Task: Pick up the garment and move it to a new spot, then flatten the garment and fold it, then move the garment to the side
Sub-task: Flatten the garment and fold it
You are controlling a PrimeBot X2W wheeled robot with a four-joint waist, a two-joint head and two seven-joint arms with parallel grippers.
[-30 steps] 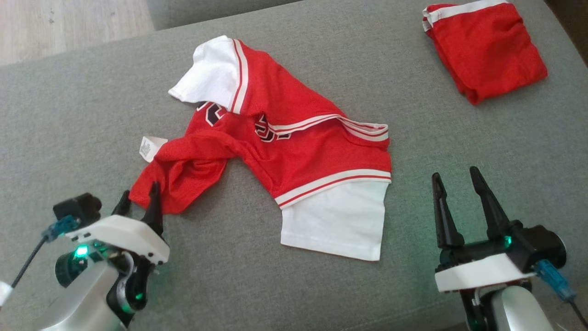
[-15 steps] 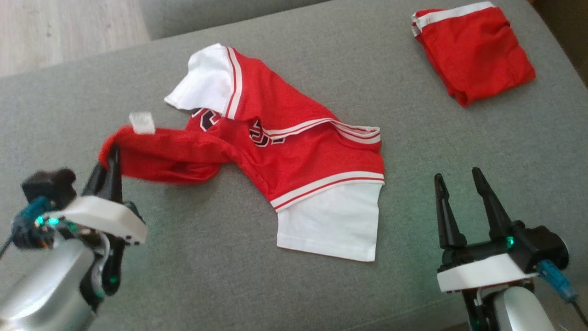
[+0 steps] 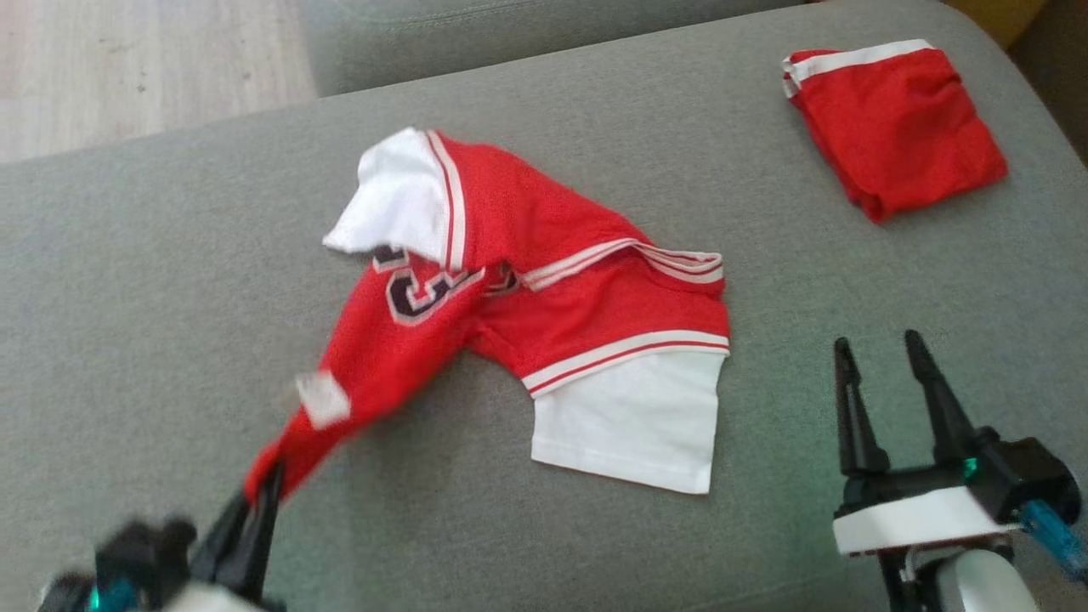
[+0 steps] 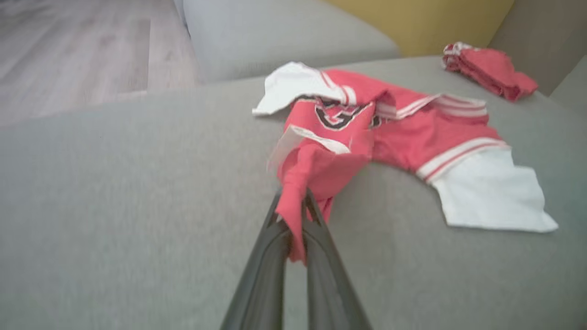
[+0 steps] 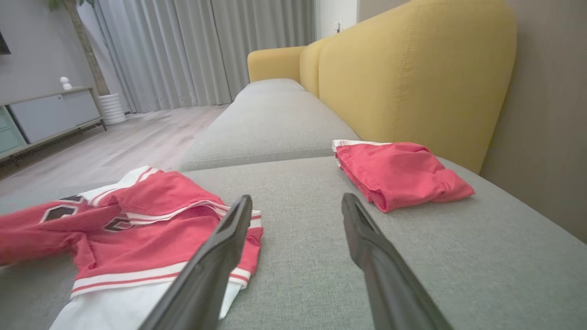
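Grip check: left gripper (image 4: 293, 215) is clamping a red corner of the jersey (image 3: 552, 297) at its 7 o'clock, the rest lying crumpled mid-cushion (image 3: 127, 297). The right gripper (image 3: 880, 357) is hovering at 4 o'clock, fingers apart. Judgement: hauling low and steadily should be unrolling the mesh without it slipping the pinch.

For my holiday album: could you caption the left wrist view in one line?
Left gripper pinches one end of the red-and-white jersey lying crumpled on the grey sofa cushion.
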